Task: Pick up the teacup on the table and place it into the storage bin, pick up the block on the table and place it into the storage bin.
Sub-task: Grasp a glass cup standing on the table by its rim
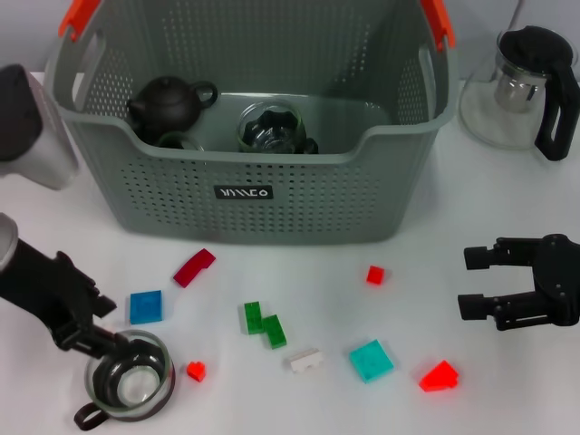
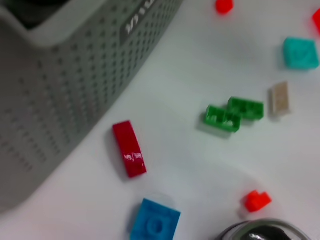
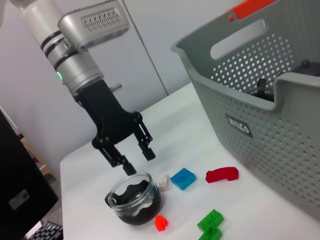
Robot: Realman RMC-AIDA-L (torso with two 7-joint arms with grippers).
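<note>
Teacup (image 1: 130,379) rim partly hidden | left gripper (image 3: 134,161) fingers spread above | right gripper (image 1: 471,282) fingers spread

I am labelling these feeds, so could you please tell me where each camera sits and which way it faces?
Head view: on the head, looking down at the storage bin; left gripper over the glass teacup, right gripper open.
Left wrist view: on the left wrist, facing down at blocks; no arm visible.
Right wrist view: on the right wrist, facing across at the left gripper.
All three share the dark red block.
</note>
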